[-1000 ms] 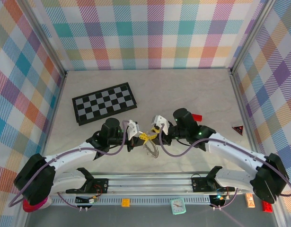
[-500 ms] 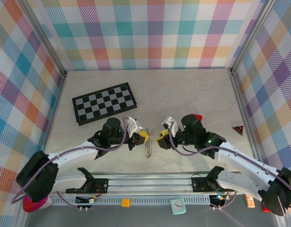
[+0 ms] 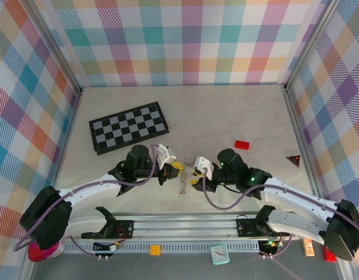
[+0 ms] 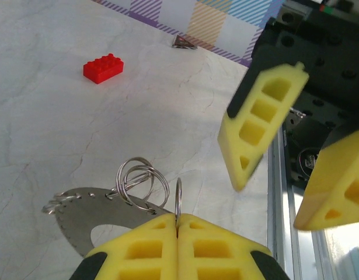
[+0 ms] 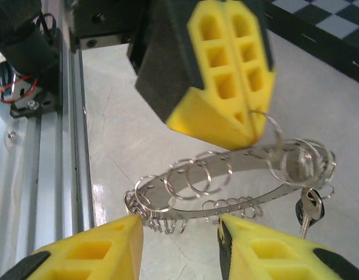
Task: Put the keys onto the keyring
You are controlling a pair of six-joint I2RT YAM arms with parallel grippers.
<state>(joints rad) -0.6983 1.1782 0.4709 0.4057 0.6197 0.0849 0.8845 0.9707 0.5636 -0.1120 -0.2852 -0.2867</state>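
Right gripper (image 3: 198, 175) brought back to the keyring (image 5: 237, 157), jaws spread.
The keyring is pinched at a small ring by the pressed-together left gripper (image 4: 178, 224). The right gripper, drawn off half a second ago, is now set just beside it, so threading is judged near. One dark key (image 5: 307, 209) hangs blurred; its attachment cannot be made out.

A black-and-white chessboard (image 3: 129, 127) lies flat on the pale, marbled table (image 3: 226, 111). Well to its right sits a small red brick (image 3: 241, 144). Farther right again, near the wall, is a dark triangular piece (image 3: 293, 160).
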